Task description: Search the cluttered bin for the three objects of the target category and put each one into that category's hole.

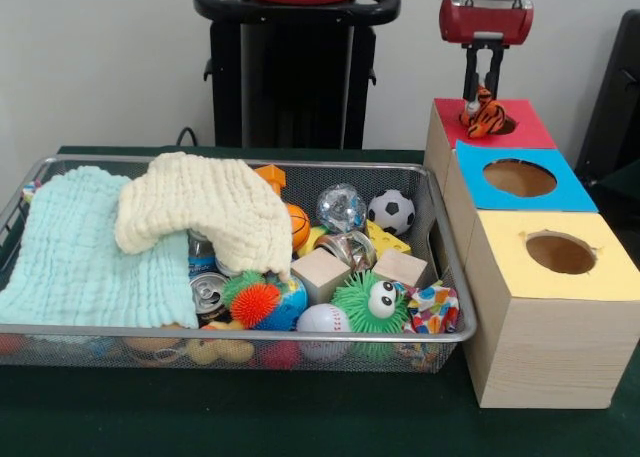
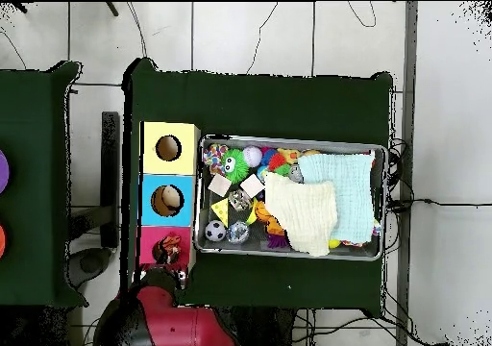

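Observation:
An orange and tan striped plush toy (image 1: 485,117) sits tilted at the hole (image 1: 510,125) in the red top (image 1: 535,129) of the far wooden box. My gripper (image 1: 484,89) hangs straight above it. Its fingers (image 1: 470,77) reach the toy's top and stand close together on it. In the overhead view the toy (image 2: 171,250) shows on the red box (image 2: 154,236), with my arm just below it. The wire mesh bin (image 1: 240,331) is full of clutter. No other plush animal shows in it; two cloths hide much of it.
A blue-topped box (image 1: 565,192) and a yellow-topped box (image 1: 615,272) stand in a row before the red one. In the bin lie an aqua cloth (image 1: 90,242), a cream cloth (image 1: 205,207), a soccer ball (image 1: 391,211), a green googly-eyed ball (image 1: 370,302), wooden blocks and cans.

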